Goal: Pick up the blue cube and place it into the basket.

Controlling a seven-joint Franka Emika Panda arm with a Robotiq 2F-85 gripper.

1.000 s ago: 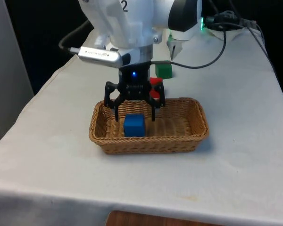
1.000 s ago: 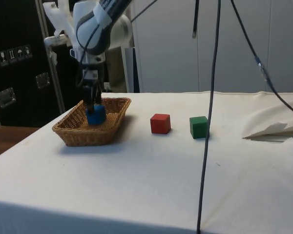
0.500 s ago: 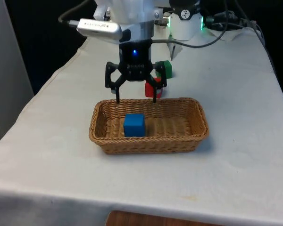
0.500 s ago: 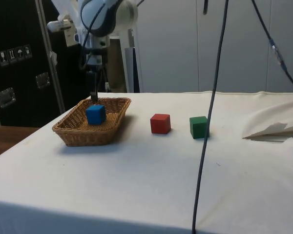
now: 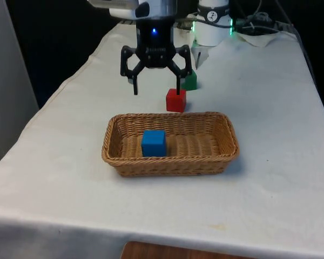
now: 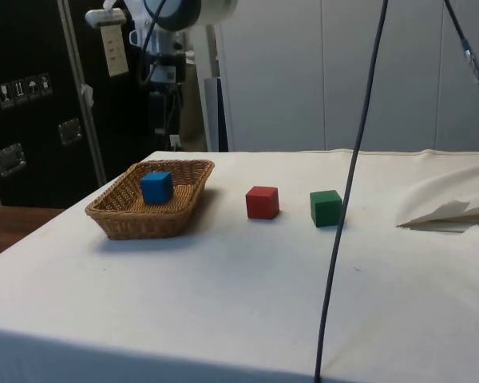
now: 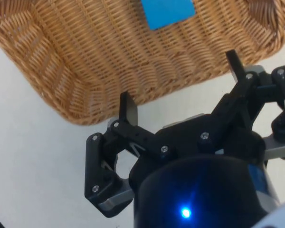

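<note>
1. Your hand (image 5: 156, 83) has lifted clear of the basket (image 5: 227, 148) since a second ago, fingers spread and empty, hanging above its 12 o'clock rim.
2. The blue cube (image 5: 153, 143) sits on the basket floor, left of centre.
3. Judged from this, the placement looks done; only the retreat remains.

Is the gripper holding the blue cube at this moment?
No: the gripper hangs open and empty above the table, while the blue cube lies free inside the basket.
</note>
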